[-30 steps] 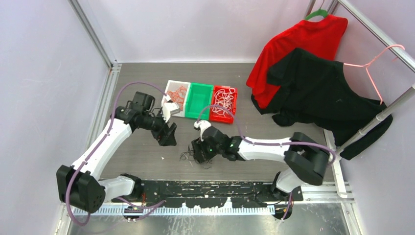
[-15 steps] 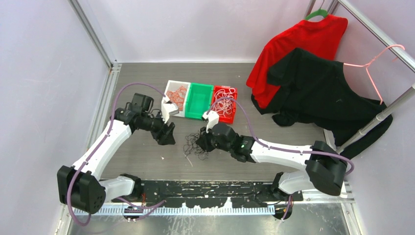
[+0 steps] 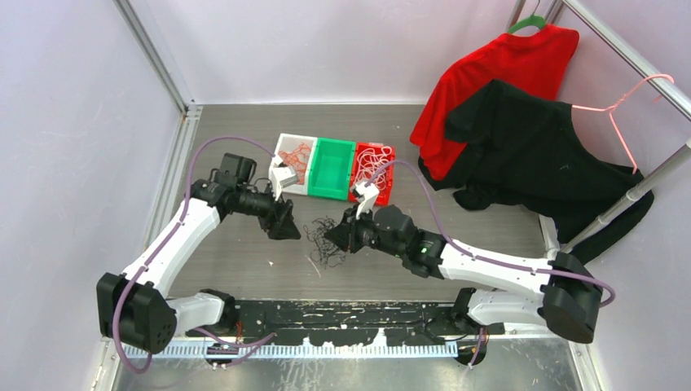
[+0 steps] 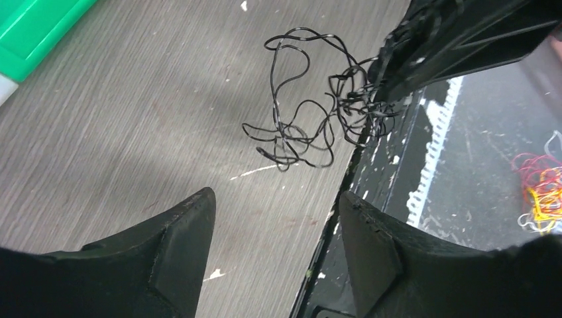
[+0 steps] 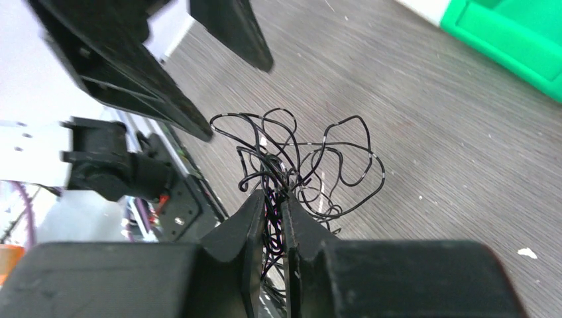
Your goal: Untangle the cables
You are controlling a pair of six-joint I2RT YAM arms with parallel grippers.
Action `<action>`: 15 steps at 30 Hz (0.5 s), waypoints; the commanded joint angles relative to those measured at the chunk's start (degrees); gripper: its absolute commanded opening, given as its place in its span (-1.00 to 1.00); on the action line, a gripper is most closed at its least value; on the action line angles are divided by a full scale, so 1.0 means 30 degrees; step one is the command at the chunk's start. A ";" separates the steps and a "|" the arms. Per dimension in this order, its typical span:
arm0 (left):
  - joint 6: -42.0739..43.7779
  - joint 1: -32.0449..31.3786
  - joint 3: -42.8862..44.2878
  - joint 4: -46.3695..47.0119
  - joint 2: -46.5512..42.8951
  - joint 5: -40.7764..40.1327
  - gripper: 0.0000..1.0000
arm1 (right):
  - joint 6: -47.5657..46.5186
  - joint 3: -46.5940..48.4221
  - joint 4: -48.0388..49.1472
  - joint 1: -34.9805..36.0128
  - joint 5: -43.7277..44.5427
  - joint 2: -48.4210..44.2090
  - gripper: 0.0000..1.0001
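— Where's the black cable clump (image 3: 324,246)?
— Mid-front of the grey table (image 3: 244,273), pinched in the right gripper (image 5: 273,199). Its fingers nearly meet on a few strands, and the loops fan out past the tips.
— Lifted?
— Hard to say; the lowest loops may be touching the tabletop.
— And the left gripper (image 4: 275,199)?
— Jaws spread wide, nothing between them, just beside the clump.
— Other cables?
— Orange cables (image 3: 300,153) in the white bin (image 3: 285,138), white cables (image 3: 373,167) in the red bin (image 3: 390,175), with the green bin (image 3: 330,171) between them.
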 commanded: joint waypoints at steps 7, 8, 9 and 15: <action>-0.3223 0.0092 -0.0778 0.2331 -0.0138 0.4427 0.46 | 0.1624 0.0671 0.2014 -0.0162 -0.0255 -0.3081 -0.59; -0.3498 0.0091 -0.0794 0.2496 -0.0153 0.4597 0.47 | 0.1722 0.0785 0.2056 -0.0209 -0.0299 -0.3240 -0.59; -0.3745 0.0098 -0.0800 0.2576 -0.0188 0.4747 0.47 | 0.1862 0.0865 0.2131 -0.0226 -0.0315 -0.3428 -0.59; -0.5442 0.0117 -0.0610 0.3237 -0.0491 0.5160 0.45 | 0.3378 0.0548 0.3645 -0.0463 -0.0057 -0.4397 -0.59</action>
